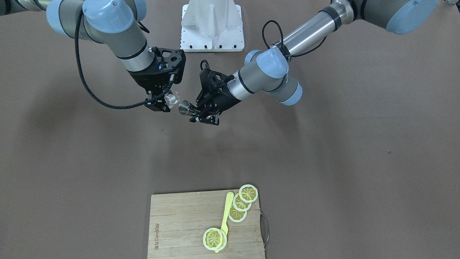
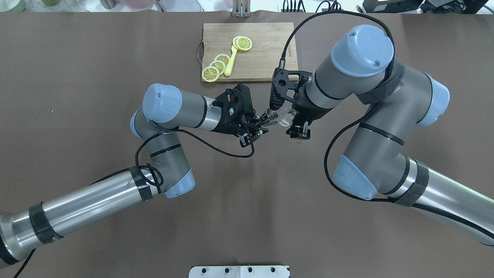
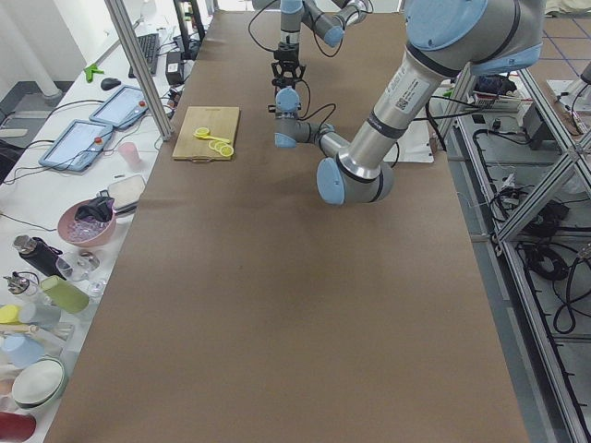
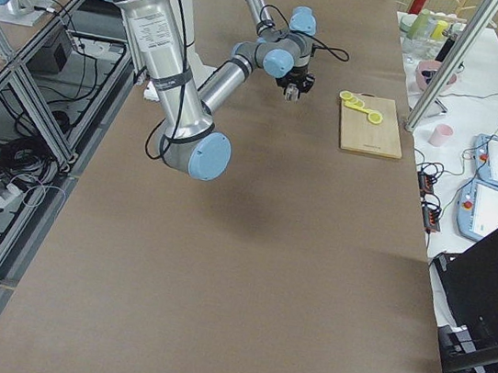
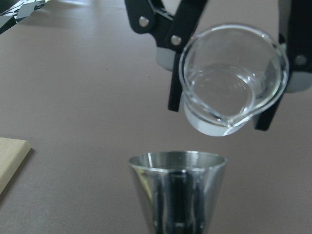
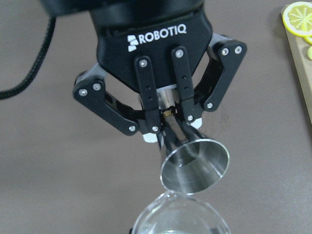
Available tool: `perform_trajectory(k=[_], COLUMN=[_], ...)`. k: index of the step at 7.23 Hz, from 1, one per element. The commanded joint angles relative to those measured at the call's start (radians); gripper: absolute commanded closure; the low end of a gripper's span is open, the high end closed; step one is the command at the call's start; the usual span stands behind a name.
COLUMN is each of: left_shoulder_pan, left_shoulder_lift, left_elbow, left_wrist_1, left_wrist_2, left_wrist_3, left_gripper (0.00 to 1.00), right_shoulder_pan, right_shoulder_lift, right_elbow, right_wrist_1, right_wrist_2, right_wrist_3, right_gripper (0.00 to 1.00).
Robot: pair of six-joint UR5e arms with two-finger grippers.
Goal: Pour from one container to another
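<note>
Overhead exterior, centre of the frame: what are the two arms doing above the worktop [image 2: 77, 77]?

They are meeting in mid-air. The left end effector [image 6: 170, 127] is clamping the stem of a steel jigger [image 6: 195, 163]. The right end effector [image 5: 234, 68] is gripping a glass beaker [image 5: 231, 83] by its sides.

Where are the containers sitting in the left wrist view?

The beaker is filling the upper right, tipping with its spout aimed down. The jigger's mouth is waiting at the bottom centre, just below and apart from the spout.

Is anything flowing?

No stream is showing. Something clear seems to be pooling toward the spout, though glare is making that hard to confirm. The jigger's bowl is looking dry in the right wrist view.

So how far along is the job?

Both vessels are lifted and lined up, so the set-up is looking done. The pour itself is looking barely begun, if at all. More tilt and the actual transfer are remaining.

Anything else in shot?

A cutting board [image 2: 266, 58] with lemon slices [image 2: 218, 67] is lying at the top centre, well apart from the action.
</note>
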State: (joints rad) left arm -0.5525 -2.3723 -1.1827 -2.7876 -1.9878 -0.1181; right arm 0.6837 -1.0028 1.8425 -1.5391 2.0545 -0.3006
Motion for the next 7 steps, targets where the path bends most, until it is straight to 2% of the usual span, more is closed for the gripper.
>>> perform_trajectory(k=[1,7], left_shoulder_pan=[0.003,0.014], left_shoulder_lift=[0.005,0.019], left_elbow=[-0.020,-0.031], left_wrist_1=[-0.003,-0.024], left_wrist_2=[0.001,0.001], left_wrist_3=[0.000,-0.003], left_gripper=[1.00,1.00], right_shoulder_pan=[0.000,0.007], right_shoulder_lift=[0.004,0.088], right_elbow=[-0.002,0.003], right_wrist_1=[-0.013,-0.186], right_wrist_2=[-0.008,-0.026], right_wrist_3=[-0.017,-0.089], right_gripper=[1.00,1.00])
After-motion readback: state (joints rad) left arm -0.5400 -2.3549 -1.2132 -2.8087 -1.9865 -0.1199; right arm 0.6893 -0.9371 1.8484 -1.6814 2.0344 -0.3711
